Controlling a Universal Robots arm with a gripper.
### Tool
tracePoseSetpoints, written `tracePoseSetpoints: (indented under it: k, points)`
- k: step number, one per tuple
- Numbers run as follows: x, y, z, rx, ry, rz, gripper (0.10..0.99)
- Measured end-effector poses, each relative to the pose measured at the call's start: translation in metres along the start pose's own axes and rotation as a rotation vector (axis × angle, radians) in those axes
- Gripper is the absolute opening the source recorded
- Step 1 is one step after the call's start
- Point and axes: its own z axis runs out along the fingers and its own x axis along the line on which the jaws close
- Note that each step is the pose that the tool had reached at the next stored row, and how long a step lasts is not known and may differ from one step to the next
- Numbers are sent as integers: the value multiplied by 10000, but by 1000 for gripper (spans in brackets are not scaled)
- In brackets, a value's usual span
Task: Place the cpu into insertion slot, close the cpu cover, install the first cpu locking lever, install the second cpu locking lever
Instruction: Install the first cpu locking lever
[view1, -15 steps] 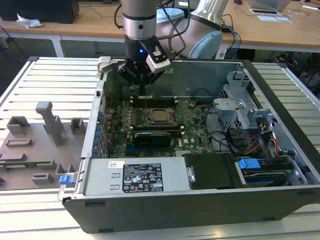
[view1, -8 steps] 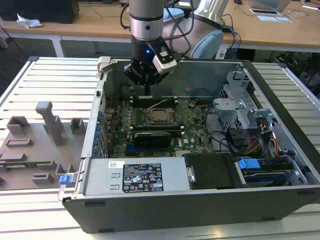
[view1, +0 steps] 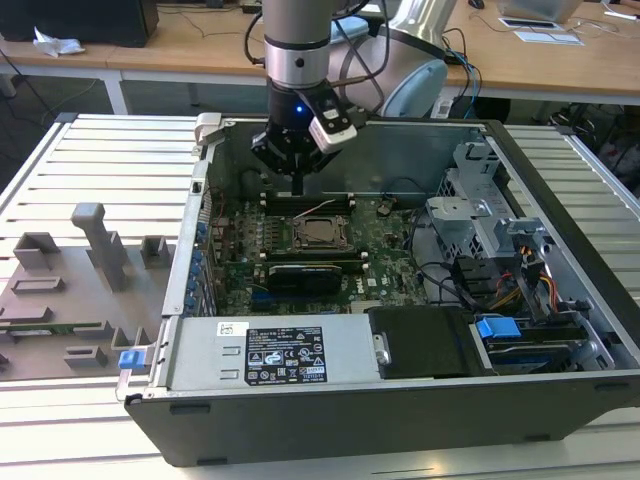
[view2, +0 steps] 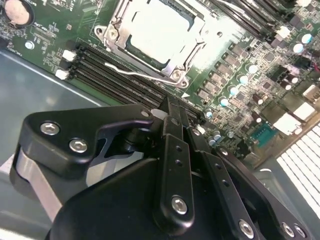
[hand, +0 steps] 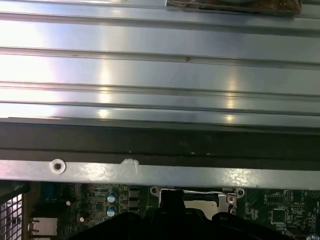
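The cpu (view2: 159, 27) sits in the insertion slot (view1: 320, 235) on the green motherboard (view1: 390, 255), with the cpu cover (view2: 172, 62) lying closed around it. The black pincer (view1: 299, 188) hangs just above the memory slots (view2: 115, 75) beside the socket, fingers (view2: 172, 130) pressed together and holding nothing, inside the open computer case (view1: 560, 200) on a ribbed metal surface (view1: 90, 160).

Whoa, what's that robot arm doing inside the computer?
A robot arm is working on an open computer case lying on its side. Its claw hangs above the green motherboard, beside the memory slots and close to the insertion slot. In the second wrist view, the cpu already sits in the socket with the cpu cover down over it. The claw carries nothing.
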Motion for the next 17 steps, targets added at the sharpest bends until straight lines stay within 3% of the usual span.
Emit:
tracePoseSetpoints:
  k: [17]
  points:
    - [-12, 0, 197, -1, 2, 0, 106]
